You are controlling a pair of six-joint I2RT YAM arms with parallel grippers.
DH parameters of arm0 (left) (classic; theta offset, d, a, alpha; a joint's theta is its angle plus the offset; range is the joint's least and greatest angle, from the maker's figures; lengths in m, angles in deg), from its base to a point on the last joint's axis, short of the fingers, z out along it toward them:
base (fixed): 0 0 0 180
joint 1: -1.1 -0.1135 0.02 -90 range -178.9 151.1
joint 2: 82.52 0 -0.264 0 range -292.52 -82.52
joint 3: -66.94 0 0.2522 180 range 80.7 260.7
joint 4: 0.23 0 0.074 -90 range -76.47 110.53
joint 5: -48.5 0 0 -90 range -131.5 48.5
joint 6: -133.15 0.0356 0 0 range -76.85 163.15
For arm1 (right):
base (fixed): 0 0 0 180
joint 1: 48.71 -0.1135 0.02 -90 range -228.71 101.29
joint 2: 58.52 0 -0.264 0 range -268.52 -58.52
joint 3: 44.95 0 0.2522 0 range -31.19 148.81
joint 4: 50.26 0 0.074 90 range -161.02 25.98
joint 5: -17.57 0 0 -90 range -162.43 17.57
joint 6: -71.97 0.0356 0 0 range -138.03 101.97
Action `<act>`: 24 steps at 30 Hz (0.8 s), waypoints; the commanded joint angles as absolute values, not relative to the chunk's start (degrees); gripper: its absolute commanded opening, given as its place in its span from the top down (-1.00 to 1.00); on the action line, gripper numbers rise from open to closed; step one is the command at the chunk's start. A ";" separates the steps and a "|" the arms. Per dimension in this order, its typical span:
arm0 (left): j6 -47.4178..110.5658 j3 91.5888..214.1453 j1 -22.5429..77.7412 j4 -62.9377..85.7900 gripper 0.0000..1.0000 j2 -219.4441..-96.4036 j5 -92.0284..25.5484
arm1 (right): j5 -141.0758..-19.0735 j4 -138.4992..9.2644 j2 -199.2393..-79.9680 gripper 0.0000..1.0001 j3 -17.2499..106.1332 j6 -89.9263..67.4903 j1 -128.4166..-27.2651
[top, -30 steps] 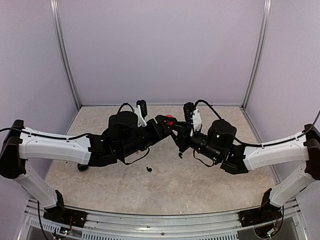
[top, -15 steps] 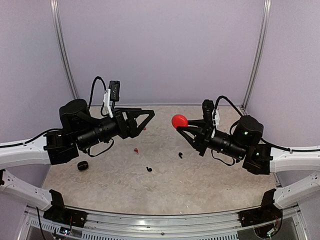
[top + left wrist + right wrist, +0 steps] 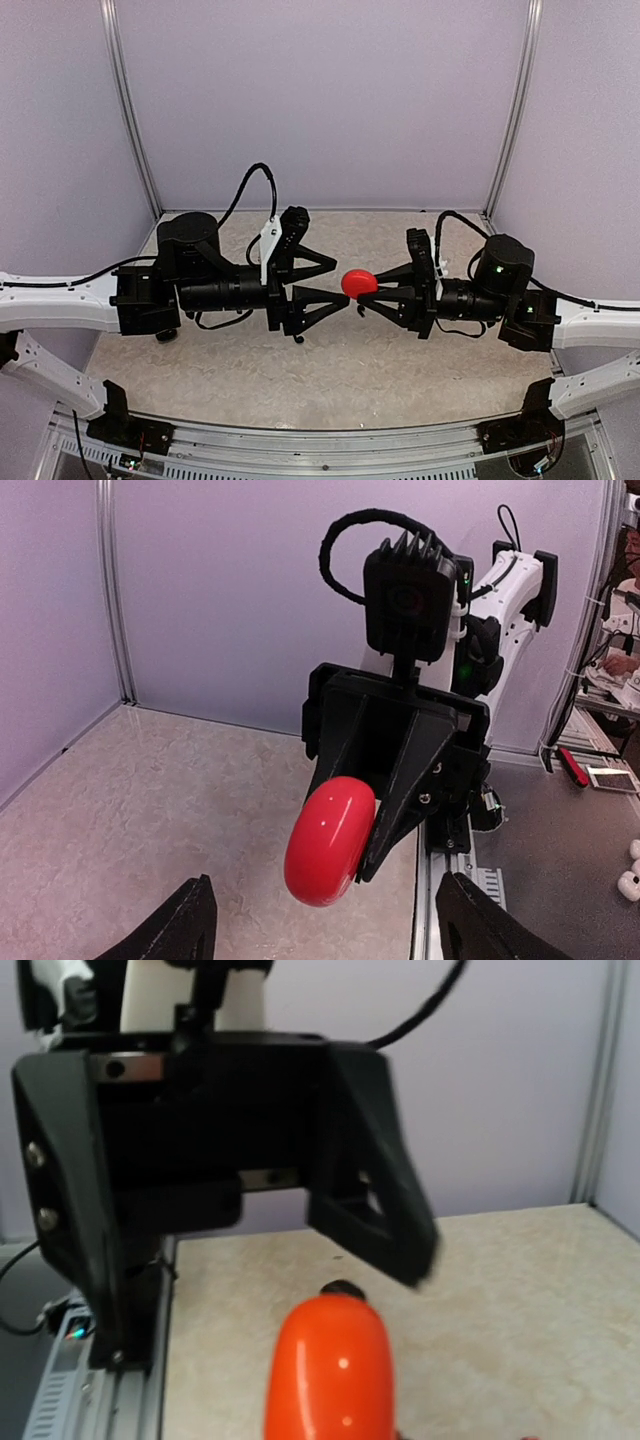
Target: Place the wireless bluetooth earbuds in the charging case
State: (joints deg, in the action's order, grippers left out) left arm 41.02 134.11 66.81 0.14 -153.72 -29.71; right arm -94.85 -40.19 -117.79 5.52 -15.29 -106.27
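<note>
Top external view is showing one black earbud (image 3: 297, 340) lying on the bench (image 3: 400, 375) at the near side, a tiny dark speck far smaller than a finger. The other earbuds are not showing clearly, and are possibly hiding under the arms. Just beyond it the left end effector (image 3: 338, 281) is standing wide and empty, its tips near the charging case (image 3: 354, 282). The right end effector (image 3: 368, 290) is pinching that case from the opposite side, holding it clear of the bench. The case is looking like a glossy red pebble, rounded, with no open lid showing. I am judging slipping to be the main risk: the smooth shell could be squirting out of the narrow pinch if the left fingers are pushing on it, and the two end effectors, meeting head-on, could be colliding
</note>
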 commanded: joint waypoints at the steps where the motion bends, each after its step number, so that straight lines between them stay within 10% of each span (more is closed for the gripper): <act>1: 46.12 138.28 68.25 2.26 -0.51 -156.93 -29.81 | -99.08 -40.29 -118.35 0.93 5.55 -15.36 -105.84; 24: 45.77 141.11 65.58 2.23 -0.38 -157.27 -36.43 | -105.13 -38.93 -118.00 1.00 3.49 -16.74 -105.84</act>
State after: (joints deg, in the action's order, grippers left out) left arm 45.81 139.70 67.69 3.64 -159.29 -33.95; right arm -101.82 -39.71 -118.71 4.62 -15.73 -105.64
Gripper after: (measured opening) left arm 0.692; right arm 0.212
